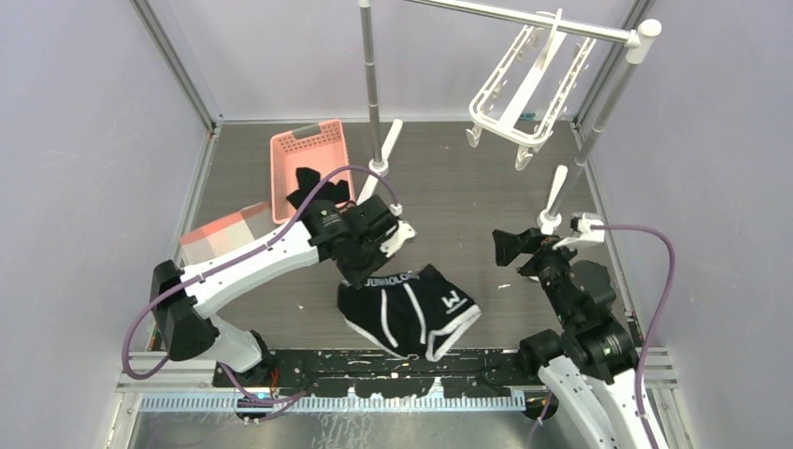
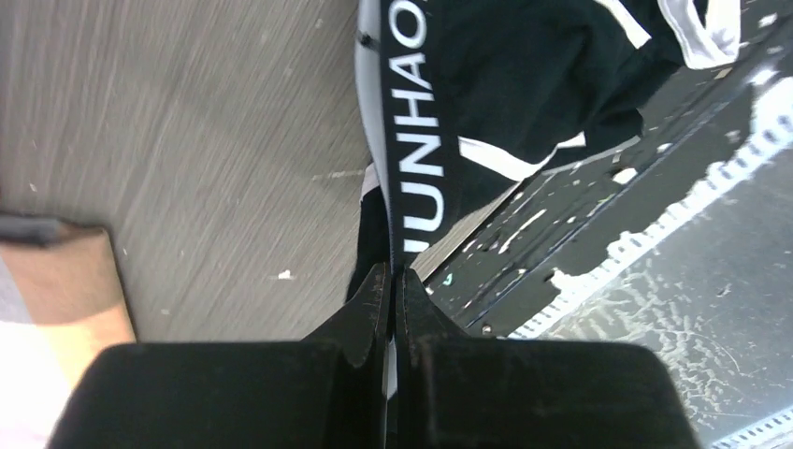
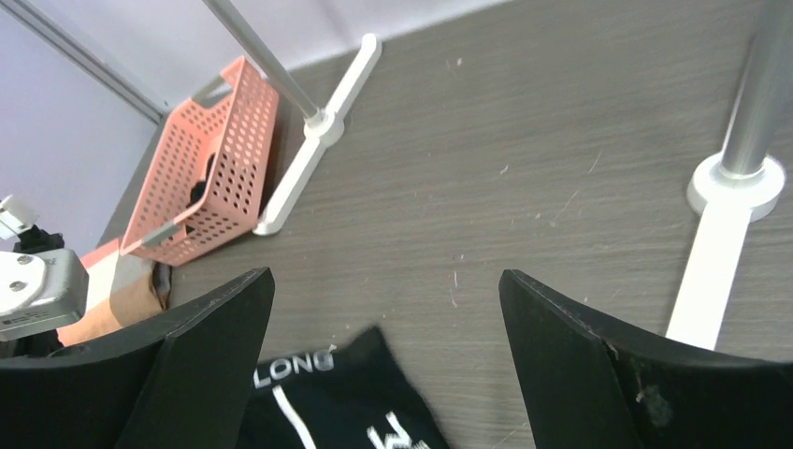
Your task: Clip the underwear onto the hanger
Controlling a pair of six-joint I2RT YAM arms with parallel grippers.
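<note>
Here the left gripper (image 2: 393, 281) is clamped on one waistband end of the underwear (image 1: 411, 313) at centre front. The waistband runs rightward toward the right gripper (image 3: 385, 281), whose jaws stand wide apart and empty. The hanger (image 1: 528, 84) hangs far back on the right, nearer that arm.

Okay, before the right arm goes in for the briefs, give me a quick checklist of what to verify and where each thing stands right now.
1. The left gripper shut on the waistband of the underwear: ok.
2. The right gripper open and empty: ok.
3. Underwear in sight ahead of the right gripper: ok.
4. Second grip on the waistband: not ok, only the left gripper holds it.
5. The hanger hung on the rail, bare of garments: ok.
6. Hanger clips open: cannot tell.
</note>
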